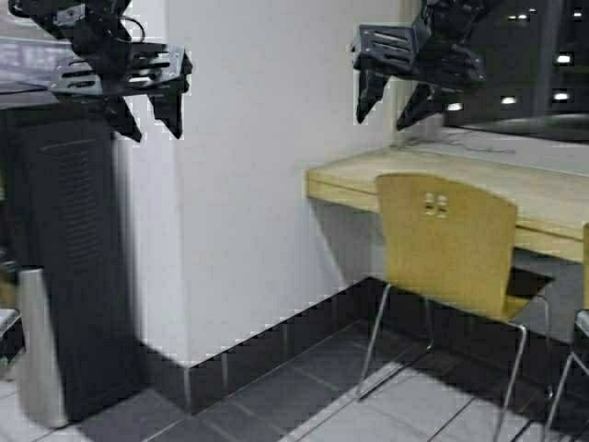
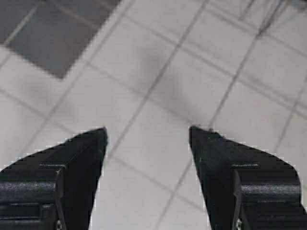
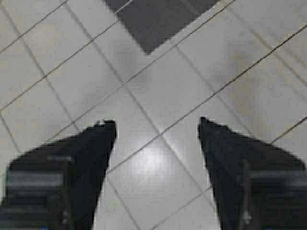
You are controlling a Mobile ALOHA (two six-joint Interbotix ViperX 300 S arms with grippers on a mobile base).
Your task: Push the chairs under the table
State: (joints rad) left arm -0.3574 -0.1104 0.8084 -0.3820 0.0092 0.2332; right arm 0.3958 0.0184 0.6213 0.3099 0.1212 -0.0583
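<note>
A yellow-tan plywood chair (image 1: 448, 241) with small square cut-outs in its back stands at the pale wood table (image 1: 350, 179) on the right, its seat partly under the top. A second chair (image 1: 583, 318) shows only as a sliver at the right edge. My left gripper (image 1: 147, 118) hangs open high at the upper left, in front of the white wall. High at the upper right, my right gripper (image 1: 394, 109) is open above the table's left end. Both wrist views show open fingers over bare floor tiles, left gripper (image 2: 147, 132) and right gripper (image 3: 157, 123) holding nothing.
A white wall corner (image 1: 239, 184) juts out between the arms. A tall black cabinet (image 1: 69, 258) and a silver bin (image 1: 39, 345) stand at the left. Dark and pale floor tiles (image 1: 386, 405) lie open in front of the chair.
</note>
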